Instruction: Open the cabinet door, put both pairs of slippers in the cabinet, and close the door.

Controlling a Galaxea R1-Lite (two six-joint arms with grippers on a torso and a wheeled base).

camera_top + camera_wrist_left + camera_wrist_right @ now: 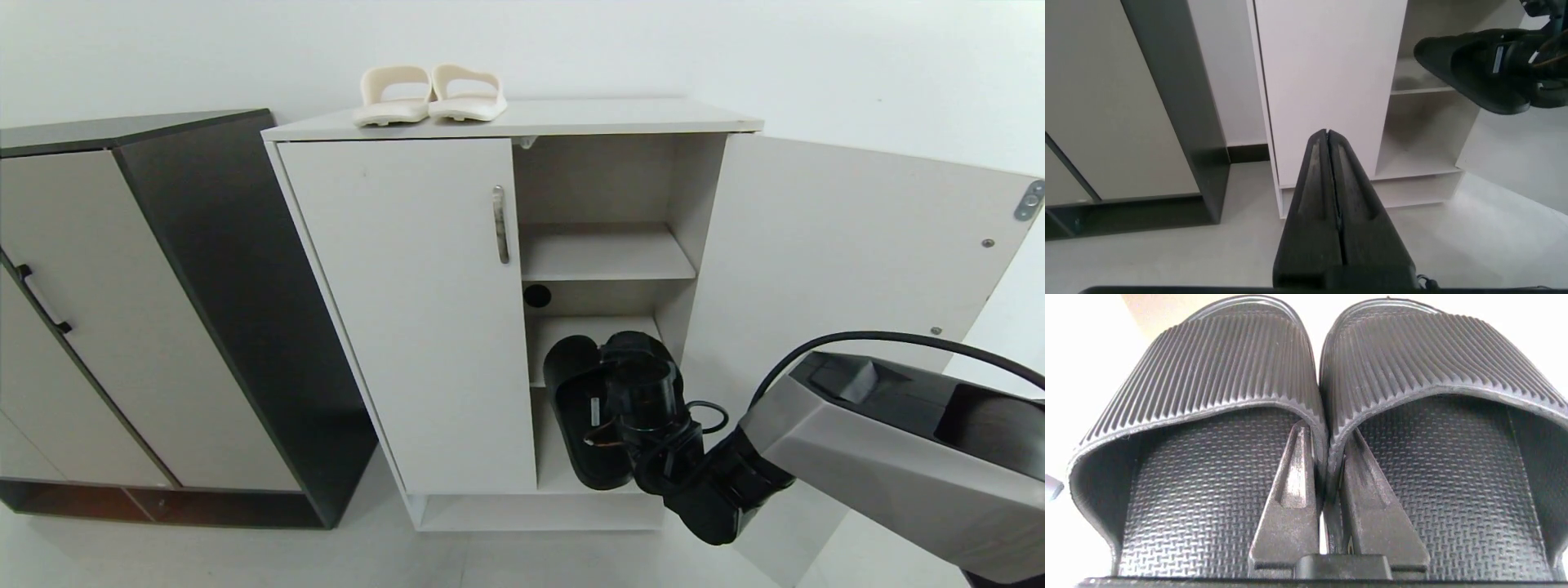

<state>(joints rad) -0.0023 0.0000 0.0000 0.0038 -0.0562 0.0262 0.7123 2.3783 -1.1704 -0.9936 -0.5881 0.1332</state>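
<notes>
Right gripper (pixel 1328 434) pinches two black ribbed slippers (pixel 581 429) at the open cabinet (pixel 408 310); two cream slippers (pixel 430 94) on top; left gripper (pixel 1326 137) closed, empty.

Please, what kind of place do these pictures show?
Probably an entryway, or a room staged as one: a white shoe cabinet with one door open, cream slippers on top, and a second, dark-sided cabinet beside it against a bare white wall.

The right arm (pixel 890 465) has an angular grey shell with black recessed panels. A thick black cable (pixel 882 335) arches back from the black wrist (pixel 718 490), and a thin wire (pixel 725 415) loops just beside the wrist. The right gripper (pixel 1329 437) has black, tapered, grooved fingers (pixel 1294 498). The left gripper (pixel 1327 143) is matte black and grooved.
</notes>
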